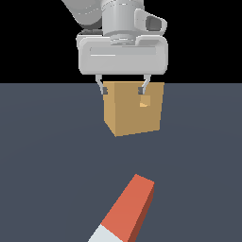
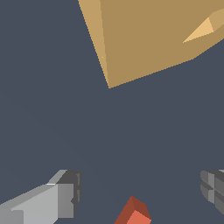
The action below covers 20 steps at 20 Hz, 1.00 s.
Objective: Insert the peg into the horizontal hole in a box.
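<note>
The peg (image 1: 127, 210) lies flat on the dark floor near the exterior view's lower edge, its red-orange half pointing toward the box and its pale half (image 1: 106, 235) cut off by the frame. The tan box (image 1: 133, 109) stands farther back, with its small square hole (image 1: 145, 101) in the face toward the camera. My gripper (image 1: 122, 88) hangs open above the floor, in front of the box's upper part, holding nothing. In the wrist view the fingers (image 2: 65, 197) stand wide apart, the peg's red end (image 2: 134, 213) shows between them, and the box (image 2: 148, 39) lies beyond.
The floor (image 1: 52, 156) is a plain dark grey-blue surface with nothing else on it in view. The arm's grey hand body (image 1: 122, 52) sits above the box in the exterior view.
</note>
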### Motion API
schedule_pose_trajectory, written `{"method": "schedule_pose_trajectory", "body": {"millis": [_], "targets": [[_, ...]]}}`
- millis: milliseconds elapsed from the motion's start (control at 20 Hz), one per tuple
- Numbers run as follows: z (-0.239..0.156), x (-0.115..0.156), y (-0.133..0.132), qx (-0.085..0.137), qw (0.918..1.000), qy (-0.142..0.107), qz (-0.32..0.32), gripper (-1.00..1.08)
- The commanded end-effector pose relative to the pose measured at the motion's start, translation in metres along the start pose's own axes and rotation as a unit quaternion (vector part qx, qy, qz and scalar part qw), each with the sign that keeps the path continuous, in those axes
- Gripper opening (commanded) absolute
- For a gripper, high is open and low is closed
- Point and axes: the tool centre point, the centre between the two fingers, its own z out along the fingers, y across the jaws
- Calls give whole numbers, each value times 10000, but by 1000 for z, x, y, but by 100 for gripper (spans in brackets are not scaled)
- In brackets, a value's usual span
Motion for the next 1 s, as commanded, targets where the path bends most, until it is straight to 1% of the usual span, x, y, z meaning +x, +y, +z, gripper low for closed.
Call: {"method": "schedule_pose_trajectory", "body": {"millis": [0,100,200,300,400,500,650,800,950], "targets": [[0,0,0,0,10000,0,0,100],[1,-3,0,0,10000,-1,31,100],[5,-12,1,0,9999,-6,123,100],[11,-27,3,-1,9996,-12,279,100],[19,-49,4,-1,9988,-21,497,100],[29,-76,4,-2,9970,-32,774,100],[48,-126,0,-3,9916,-50,1289,100],[69,-180,-10,-4,9828,-66,1844,100],[85,-221,-22,-3,9739,-74,2269,100]]}}
